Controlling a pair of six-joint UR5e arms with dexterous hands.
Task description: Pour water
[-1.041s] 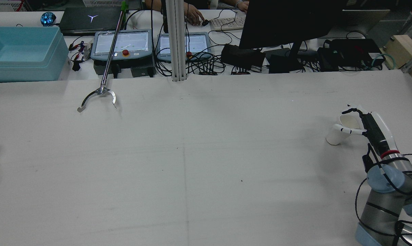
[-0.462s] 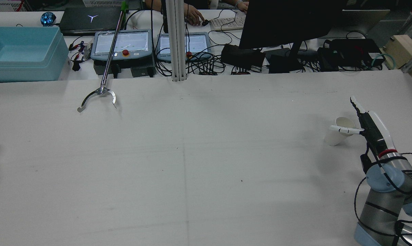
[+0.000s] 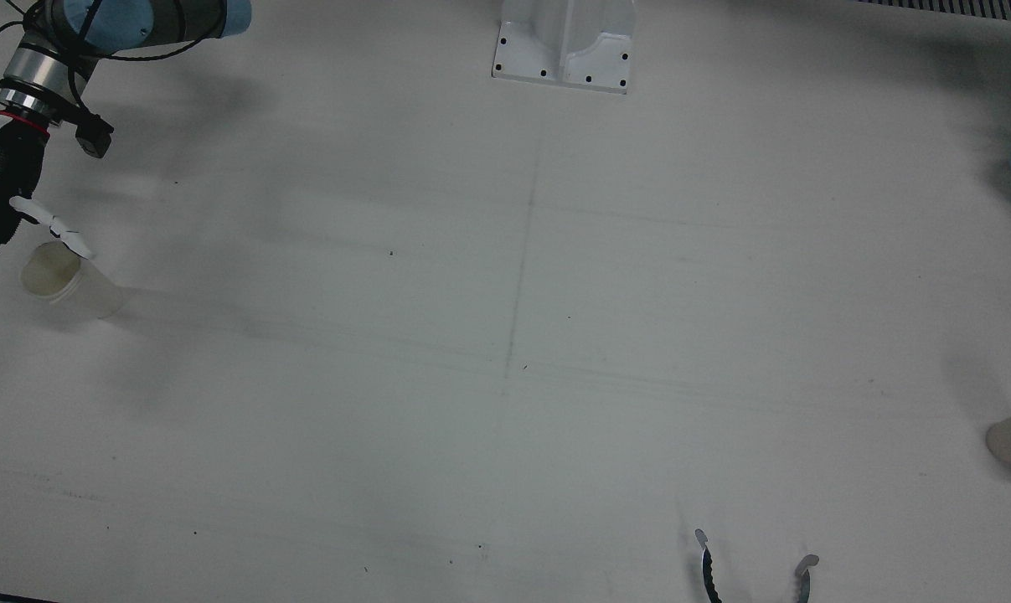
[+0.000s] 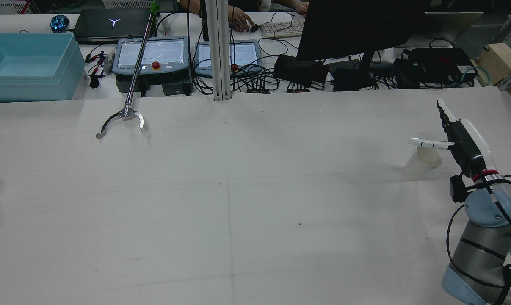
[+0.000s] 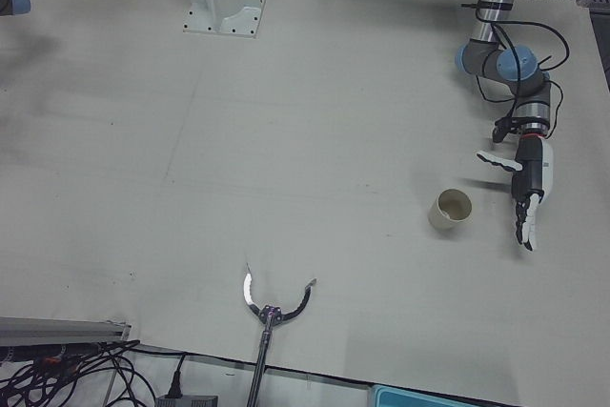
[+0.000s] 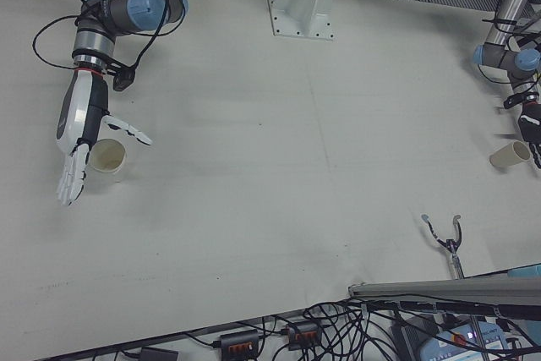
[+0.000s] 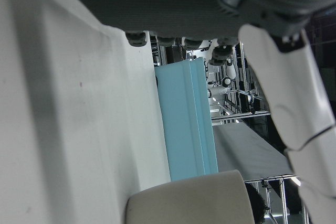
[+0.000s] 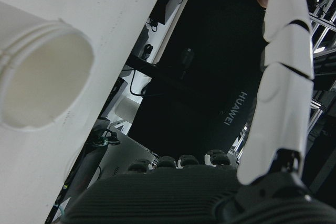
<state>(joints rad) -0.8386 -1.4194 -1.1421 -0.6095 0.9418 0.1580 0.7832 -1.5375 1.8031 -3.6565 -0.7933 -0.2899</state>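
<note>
A white paper cup (image 4: 421, 163) stands upright on the table at the right of the rear view, also seen as the cup (image 6: 107, 158) and the cup (image 3: 63, 280). My right hand (image 4: 454, 131) hovers just beside and above it, open, with one finger over the rim; it is the hand (image 6: 81, 134). In the right hand view the cup's mouth (image 8: 38, 80) faces the camera, apart from the finger (image 8: 278, 72). A second cup (image 5: 450, 209) stands by my left hand (image 5: 524, 188), which is open and beside it without touching.
A metal reacher tool (image 4: 122, 118) with open claws lies on the far side of the table, also the reacher (image 5: 274, 304). A blue bin (image 4: 26, 63), control pendants (image 4: 151, 55), a monitor and cables line the far edge. A person's hand is at a keyboard.
My right hand has let go of the cup, spread its fingers, and risen away from it. The cup, tilted while held, now stands upright on the table.
</note>
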